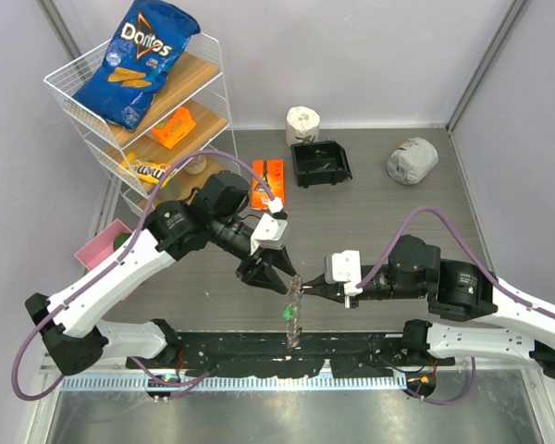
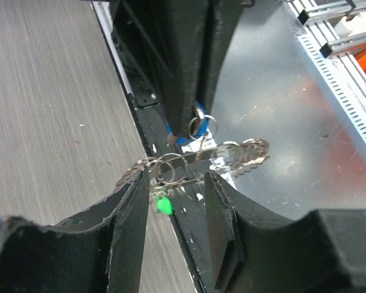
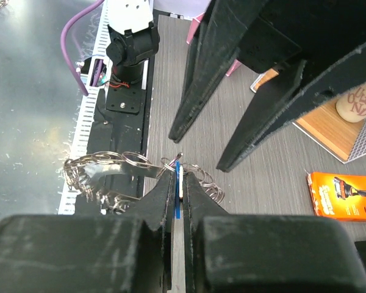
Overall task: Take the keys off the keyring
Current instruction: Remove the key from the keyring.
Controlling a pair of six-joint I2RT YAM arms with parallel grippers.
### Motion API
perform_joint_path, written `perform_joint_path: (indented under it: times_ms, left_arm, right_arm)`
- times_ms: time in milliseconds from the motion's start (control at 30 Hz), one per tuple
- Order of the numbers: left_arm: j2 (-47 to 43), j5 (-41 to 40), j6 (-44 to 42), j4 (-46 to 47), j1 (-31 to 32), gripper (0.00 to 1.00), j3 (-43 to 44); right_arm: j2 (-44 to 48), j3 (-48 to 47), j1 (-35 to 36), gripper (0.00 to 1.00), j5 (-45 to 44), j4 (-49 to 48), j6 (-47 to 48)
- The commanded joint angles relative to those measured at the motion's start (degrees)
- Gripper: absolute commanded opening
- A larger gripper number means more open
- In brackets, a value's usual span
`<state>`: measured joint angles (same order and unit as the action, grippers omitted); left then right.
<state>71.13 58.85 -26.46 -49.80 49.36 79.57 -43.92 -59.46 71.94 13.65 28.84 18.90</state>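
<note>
The keyring [image 1: 294,314] hangs in the air between the two hands, over the near edge of the tabletop [image 1: 388,213], its fringe of small metal pieces dangling. The right hand [image 1: 307,289] is pinched tight on the blue key [image 3: 177,183], and the ring trails out from there. The left hand [image 2: 177,195] is partly spread, both fingers just short of the ring's strand and not clamped on it. A green key [image 2: 163,204] hangs just beside its left finger.

This looks like the working-off step: one hand anchors the bunch while the other lines up to catch a key or the ring. No key looks freed yet. Next, the left hand likely needs to close on the ring close to the blue key, then pull or twist against the right hand's hold without dropping the bunch.

The blue bag [image 1: 143,60] on the shelf [image 1: 65,92] reads "Doritos". The print on the orange box [image 3: 341,195] is too small to read.
</note>
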Motion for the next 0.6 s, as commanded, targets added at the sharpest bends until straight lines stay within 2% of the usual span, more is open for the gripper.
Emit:
perform_joint_path:
  times_ms: [0,333,567]
  left_arm:
    - [-3.9,5.4,0.0,1.3,-0.1,0.46,-0.3]
    - [-8.3,4.3,7.0,11.4,-0.1,0.46,-6.0]
    - [-8.1,1.7,9.4,16.0,-0.1,0.52,-7.5]
  right_arm:
    - [0.2,-3.3,0.0,0.05,0.1,-3.4,0.5]
    - [-0.7,-3.9,-0.1,0.05,-0.6,-3.5,0.2]
    - [-1.6,-4.5,-0.2,0.05,-0.1,-3.5,0.0]
